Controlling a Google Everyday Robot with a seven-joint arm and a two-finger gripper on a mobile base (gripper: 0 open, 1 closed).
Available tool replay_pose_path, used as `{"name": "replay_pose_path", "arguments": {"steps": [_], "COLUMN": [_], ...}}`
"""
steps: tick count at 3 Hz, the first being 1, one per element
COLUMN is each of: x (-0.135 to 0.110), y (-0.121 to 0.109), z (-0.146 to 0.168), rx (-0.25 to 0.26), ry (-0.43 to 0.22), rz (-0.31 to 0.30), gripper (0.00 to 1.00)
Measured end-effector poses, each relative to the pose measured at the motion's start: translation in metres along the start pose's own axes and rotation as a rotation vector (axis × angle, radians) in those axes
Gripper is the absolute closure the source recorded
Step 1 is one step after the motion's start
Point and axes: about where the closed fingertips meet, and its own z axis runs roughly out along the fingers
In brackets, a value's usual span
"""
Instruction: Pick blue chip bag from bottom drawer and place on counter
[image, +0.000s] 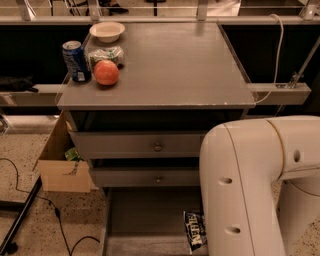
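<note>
Blue chip bag (194, 231), 6 o'clock, held in gripper over bottom drawer (145, 215): white block lettering running lengthwise, looks like "KETTLE", not sure.
Blue soda can (76, 61), 10 o'clock: markings unreadable.
Green-and-white packet (106, 54) just beside it: print unreadable.
White arm (250, 190), 4 o'clock: no lettering. Gripper out of view, hidden by arm.

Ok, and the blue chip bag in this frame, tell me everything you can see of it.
The blue chip bag is a small, dark, crinkled foil packet with white lettering. It hangs from the gripper over the open bottom drawer, toward the front right. Its right edge is hidden behind the white arm, so only part of it shows. The gripper is out of view, somewhere behind or beyond that arm.
</note>
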Motion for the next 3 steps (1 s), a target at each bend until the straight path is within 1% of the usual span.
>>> {"name": "replay_pose_path", "arguments": {"steps": [1, 2, 3], "x": [0.0, -0.002, 0.001], "y": [0.003, 0.011, 0.036], "z": [0.0, -0.026, -0.096], "rx": [0.013, 0.047, 0.043], "ry": [0.011, -0.003, -0.122], "rz": [-0.015, -0.053, -0.129], "gripper": [1.0, 1.0, 1.0]}}
